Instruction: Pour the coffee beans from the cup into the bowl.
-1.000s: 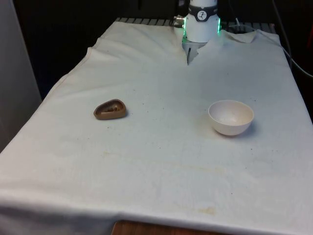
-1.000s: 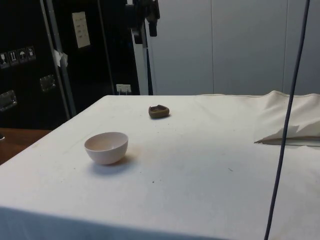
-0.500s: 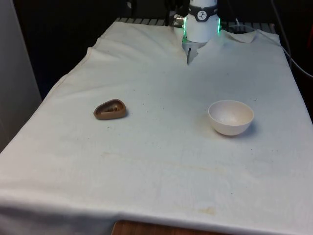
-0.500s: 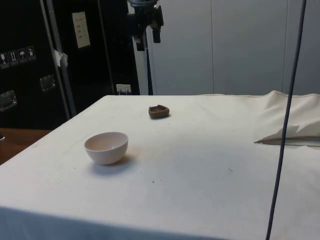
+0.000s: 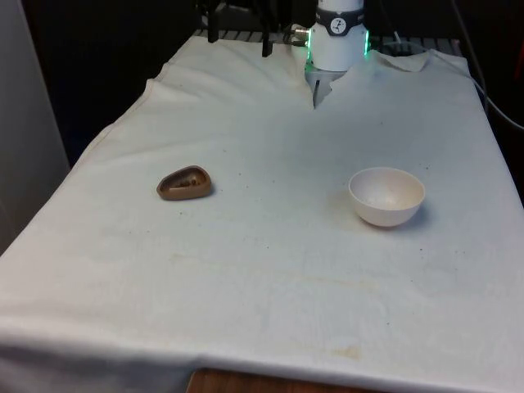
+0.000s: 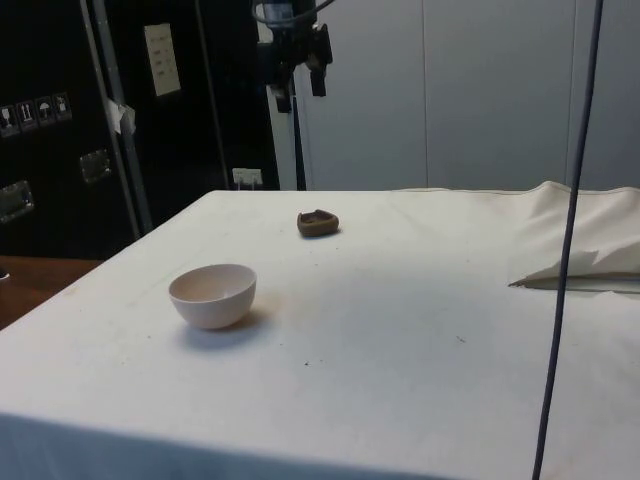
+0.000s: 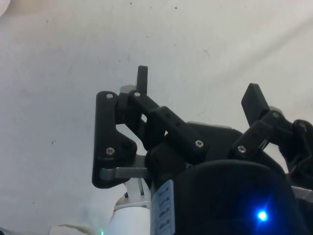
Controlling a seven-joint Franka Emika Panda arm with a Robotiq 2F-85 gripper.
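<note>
I see the end effector (image 6: 303,87) hanging high above the brown cup (image 5: 185,182), its fingers (image 7: 142,81) spread apart and empty. The cup sits on the bench (image 5: 270,270), well apart from the white bowl (image 5: 386,196).

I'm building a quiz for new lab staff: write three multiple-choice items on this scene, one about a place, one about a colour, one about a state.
1. In the front view, the cup lies on the table's: A left, B right, C far edge.
2. The bowl is: A brown, B white, C blue.
3. The end effector is: A gripping the cup, B inside the bowl, C open, holding nothing.

Answers: 1 A, it sits left of the bowl. 2 B, pale white against the cloth. 3 C, its fingers stand apart, high above the table.
</note>
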